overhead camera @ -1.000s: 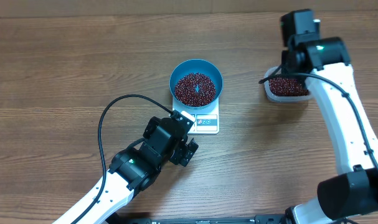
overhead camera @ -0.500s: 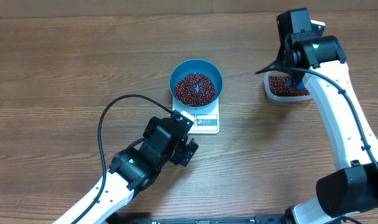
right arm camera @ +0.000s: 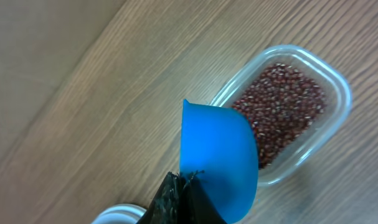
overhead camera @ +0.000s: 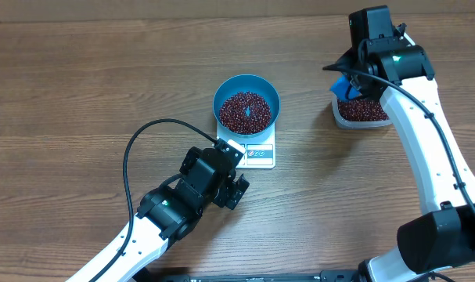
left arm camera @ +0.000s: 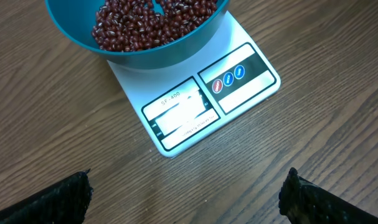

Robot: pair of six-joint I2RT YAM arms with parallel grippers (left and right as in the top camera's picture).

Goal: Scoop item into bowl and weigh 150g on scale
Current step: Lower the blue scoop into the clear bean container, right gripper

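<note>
A: The right claw (right arm camera: 178, 196)?
B: Clamped tight on the blue scoop (right arm camera: 217, 155), over the tub's (right arm camera: 338, 93) rim, at three o'clock from the bowl (overhead camera: 219, 94).
A: The left claw (left arm camera: 187, 199)?
B: Spread wide, empty, at seven o'clock from the scale (overhead camera: 260, 153). Beans (overhead camera: 246, 110) lie in the bowl on it.

Brown wood-grain tabletop (overhead camera: 80, 94), viewed from overhead. Lying directly on it: flat white scale (overhead camera: 257, 153) near the centre and clear plastic tub (overhead camera: 361, 124) toward the right side, well apart.
</note>
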